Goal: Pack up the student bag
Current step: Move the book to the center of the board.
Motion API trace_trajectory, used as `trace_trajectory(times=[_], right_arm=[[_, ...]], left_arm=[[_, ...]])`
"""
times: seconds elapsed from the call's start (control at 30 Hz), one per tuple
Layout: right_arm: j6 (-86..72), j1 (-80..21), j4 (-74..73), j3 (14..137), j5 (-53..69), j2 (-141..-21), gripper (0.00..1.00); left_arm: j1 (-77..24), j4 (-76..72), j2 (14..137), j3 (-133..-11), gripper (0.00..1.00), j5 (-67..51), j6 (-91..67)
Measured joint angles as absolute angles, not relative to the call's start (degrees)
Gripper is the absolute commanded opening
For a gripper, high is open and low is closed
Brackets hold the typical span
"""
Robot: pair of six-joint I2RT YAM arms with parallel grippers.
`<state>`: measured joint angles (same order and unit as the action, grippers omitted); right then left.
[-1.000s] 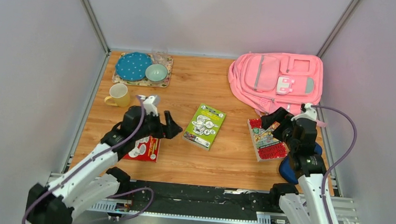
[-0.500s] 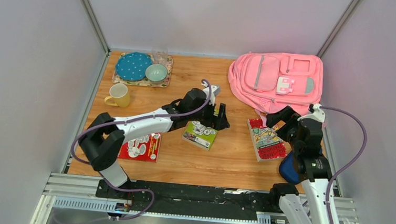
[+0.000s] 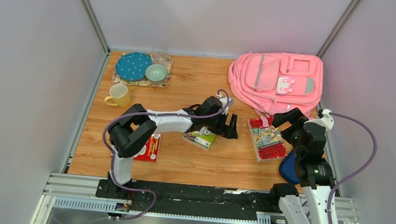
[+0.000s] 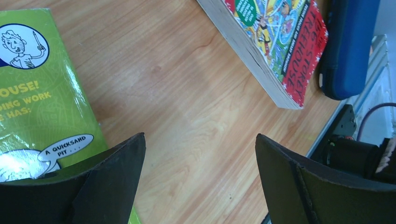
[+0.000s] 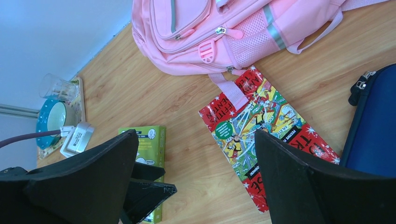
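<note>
The student bag is a pink backpack lying flat and zipped at the back right, with its lower edge and a strap in the right wrist view. My left gripper is open just past the right edge of a green book. In the left wrist view its jaws stand wide over bare wood, with the green book at the left. My right gripper is open above a red book that lies in front of the bag. Nothing sits between its jaws.
A dark blue case lies right of the red book, under my right arm. Another red book lies at the front left. A yellow mug stands by a tray that holds a blue plate, a bowl and a glass.
My left arm has swung right from the front-left red book, across the green book to its right edge. My right gripper has drifted slightly right. Both stay open.
</note>
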<state>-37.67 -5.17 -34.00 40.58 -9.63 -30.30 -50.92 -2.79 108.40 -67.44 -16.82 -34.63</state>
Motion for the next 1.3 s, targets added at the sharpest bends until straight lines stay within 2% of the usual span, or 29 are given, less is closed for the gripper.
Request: trace_trajectory(times=[0.57,1.3], right_arm=[[-37.5,-5.2,-34.0,40.6,-10.1,-32.2,0.98],[-37.2,-5.2,-34.0,40.6,-10.2,-32.6,0.98]], left_arm=[[-50.4,4.4,115.2,-74.7,0.95,-3.5,-34.8],[-38.6,2.1,107.0,-62.8,0.93,-1.3,-23.3]])
